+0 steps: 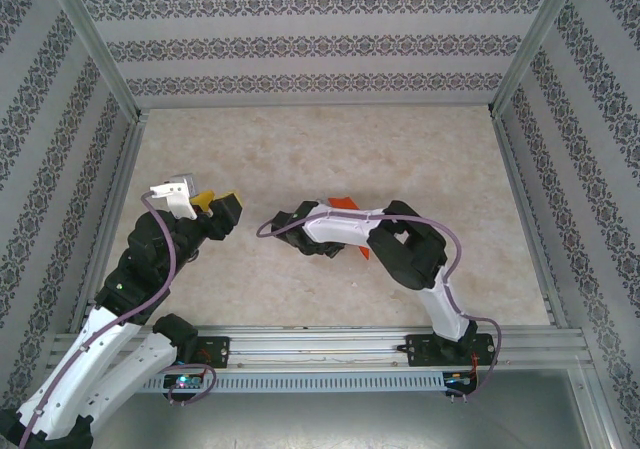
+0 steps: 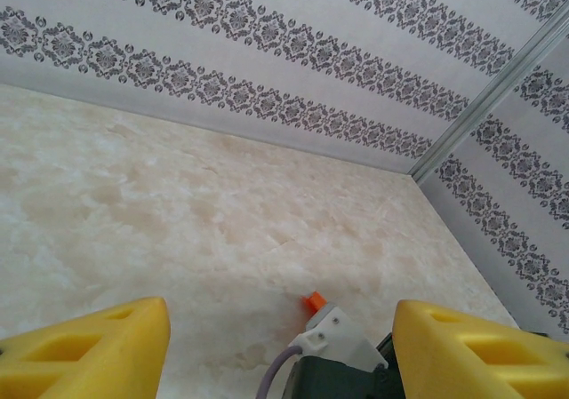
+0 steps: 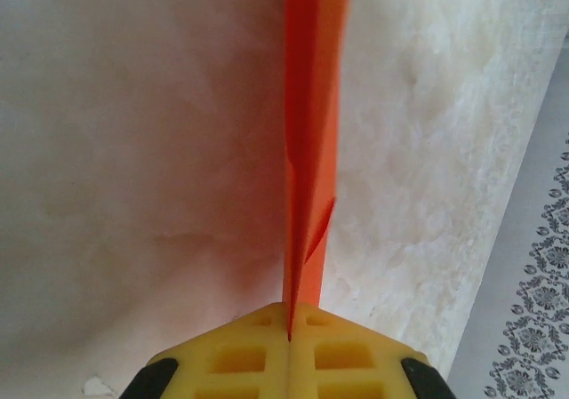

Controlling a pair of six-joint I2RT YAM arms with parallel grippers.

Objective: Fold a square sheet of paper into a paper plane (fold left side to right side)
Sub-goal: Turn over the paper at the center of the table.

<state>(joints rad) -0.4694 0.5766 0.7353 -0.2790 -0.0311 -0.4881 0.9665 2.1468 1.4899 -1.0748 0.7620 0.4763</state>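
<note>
Yellow fingers [image 2: 89, 355] of the left pincer [image 2: 280, 328] sit closest to the lens in the left wrist view, one at 7 o'clock and one at 5 o'clock. The jaws stand well apart: the pincer is open, with marbled beige worktop [image 2: 178, 212] showing between the fingers. Low in that gap, at 6 o'clock, is the white wrist piece [image 2: 333, 332] of the right arm. A small tip of orange-red paper [image 2: 313, 301] sits just behind it.

Overhead view: the left pincer [image 1: 215, 205] hangs at about 9 o'clock of the worktop's middle and points toward 3 o'clock. It is apart from the paper.

The right arm [image 1: 345, 227] bends over mid-worktop, its forearm lying toward 9 o'clock. The orange-red paper shows on both sides of the forearm, a corner at 12 o'clock [image 1: 345, 203] and another bit at 6 o'clock [image 1: 362, 254].

Right wrist view: the right pincer [image 3: 289, 315] is closed, its yellow fingertips pressed together on the near end of the paper [image 3: 311, 106]. The paper is seen edge-on as a narrow strip of layered folds, running from the fingertips straight toward 12 o'clock. There is a faint pink cast on the worktop at 9 o'clock of the strip. I cannot tell whether the paper touches the worktop. A patterned wall [image 3: 533, 310] stands at 4 o'clock.
</note>
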